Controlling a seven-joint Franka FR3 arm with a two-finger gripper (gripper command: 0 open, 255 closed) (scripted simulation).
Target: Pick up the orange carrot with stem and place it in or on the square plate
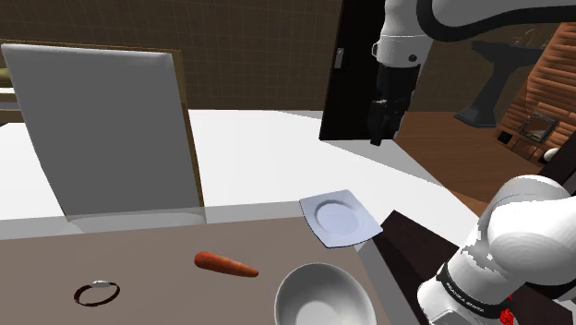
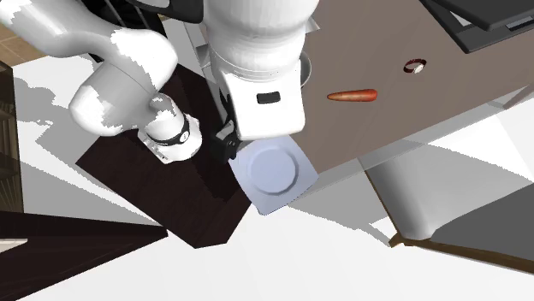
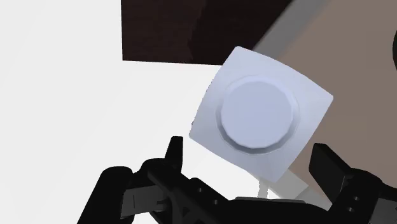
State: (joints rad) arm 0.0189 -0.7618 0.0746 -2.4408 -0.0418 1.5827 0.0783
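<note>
**Tool.** The tool [image 1: 380, 129] hangs in the upper right of the shoulder view, pointing down, well above the counter [image 1: 138, 254]. In the wrist view its two black fingers [image 3: 331, 168] stand wide apart. Nothing is clasped between them, so the tool holds nothing.

**Carrot.** The carrot [image 1: 224, 265] lies on its side on the brown counter, low in the shoulder view and left of the middle.
- It is orange-red and tapered. A stem cannot be made out.
- It rests between a small dark ring [image 1: 96, 293] at the lower left and a pale round bowl [image 1: 323, 295] at the bottom edge, touching neither.
- It is well apart from the tool.
- In the second exterior view the carrot [image 2: 353, 95] appears in the upper right of the frame, with the ring [image 2: 416, 65] above and to its right.

**Square plate.** The square plate [image 1: 340, 219] is pale grey-white, with rounded corners and a round recessed centre.
- It sits at the counter's corner, right of the middle of the shoulder view, just above the bowl and apart from the carrot.
- In the second exterior view the plate [image 2: 274, 171] reaches partly past the counter's edge.
- In the wrist view the plate [image 3: 261, 114] lies ahead of the tool, beyond the parted fingers and not touched by them.

**Surroundings.** A large flat grey panel [image 1: 106, 138] stands in the upper left of the shoulder view, behind the counter.
</note>
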